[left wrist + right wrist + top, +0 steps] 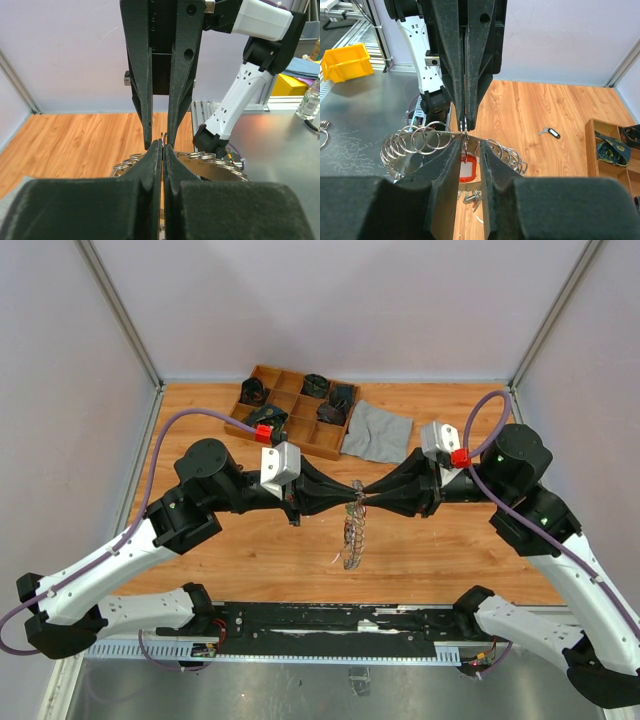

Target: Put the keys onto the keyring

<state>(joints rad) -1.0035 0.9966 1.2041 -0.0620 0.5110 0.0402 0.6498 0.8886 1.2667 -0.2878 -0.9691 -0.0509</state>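
My left jaws are pressed fully together, pinching a thin wire loop at the top of the keyring (352,535); the keyring hangs from that pinch as a string of silver coils, down toward the wooden surface (240,550) between my two arms; whether its lower end rests there I cannot tell. My right jaws meet the left ones tip to tip, standing a little apart with a narrow gap between them; the wire loop runs down through that gap, and I cannot tell whether either side touches it. Just below, between my right jaws, sits a key with a red tag (468,169), its silver blade partly hidden; from the right wrist the coils fan out to both sides of it. A loose key with a dark tag (549,132) lies flat on the surface, well apart from the keyring; farther back stands a wooden tray (590,147) with dark bundles in its compartments, and a grey cloth (378,432) lies just beside it.
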